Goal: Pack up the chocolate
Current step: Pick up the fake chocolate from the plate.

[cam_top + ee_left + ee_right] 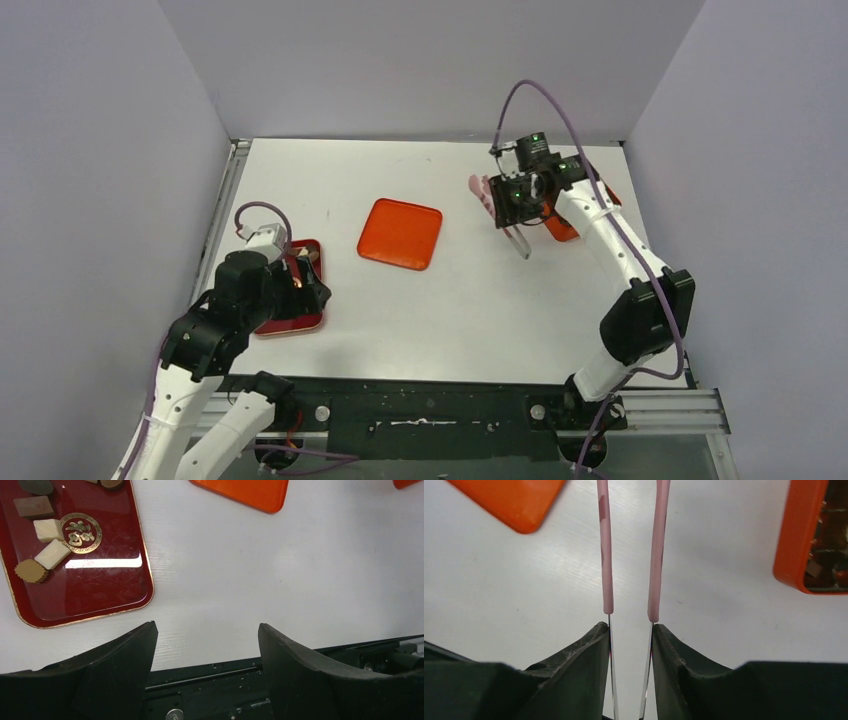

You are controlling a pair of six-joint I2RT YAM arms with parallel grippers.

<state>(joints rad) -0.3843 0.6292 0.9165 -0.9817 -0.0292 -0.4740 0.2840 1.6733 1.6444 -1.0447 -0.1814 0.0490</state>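
**Right tool clamped on pink tongs; left tool gaping by the red tray**

The left tool (pixel 206 629) hangs high at the near side of the bench (pixel 460 310), jaws wide apart with nothing between them, near a corner of the red tray (pixel 115 590). Chocolate (pixel 48 530) lies on that tray in cream, tan and brown pieces, beside a gold emblem (pixel 80 532). The right tool (pixel 629 626) is closed on the pink tongs (pixel 605 555), whose two arms run forward side by side without touching. The orange lid (pixel 400 233) lies flat mid-bench. An orange box (pixel 796 535) near the right tool holds dark pieces, mostly out of frame.
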